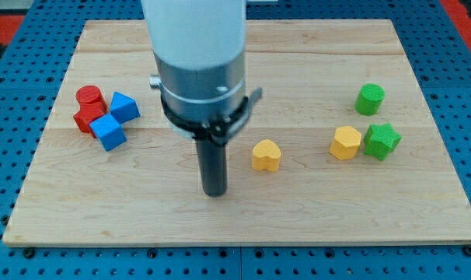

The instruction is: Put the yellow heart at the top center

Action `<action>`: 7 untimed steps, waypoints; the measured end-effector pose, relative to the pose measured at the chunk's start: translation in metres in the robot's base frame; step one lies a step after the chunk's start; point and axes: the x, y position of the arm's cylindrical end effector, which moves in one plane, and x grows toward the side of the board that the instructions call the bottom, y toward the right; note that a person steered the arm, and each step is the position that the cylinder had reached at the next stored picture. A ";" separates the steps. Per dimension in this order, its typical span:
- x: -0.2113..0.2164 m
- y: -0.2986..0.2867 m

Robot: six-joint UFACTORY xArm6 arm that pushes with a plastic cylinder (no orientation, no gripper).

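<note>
While my tip (214,192) rests bare on the wooden board (313,218), holding and touching nothing, the yellow heart (266,155) lies near it toward the view's right and slightly toward the top. The rod stands upright; pushing the heart topward likely requires getting beneath it first.

Wooden table (313,206) bearing: red cylinder (89,97), red block (85,118), blue cube, blue triangle (124,106) (108,131) at the view's left; yellow heart (266,155) centrally; yellow hexagon (345,143), green cylinder (369,99), green star (382,141) at right.
</note>
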 end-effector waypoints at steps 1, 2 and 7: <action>0.005 0.016; 0.002 0.042; -0.077 0.075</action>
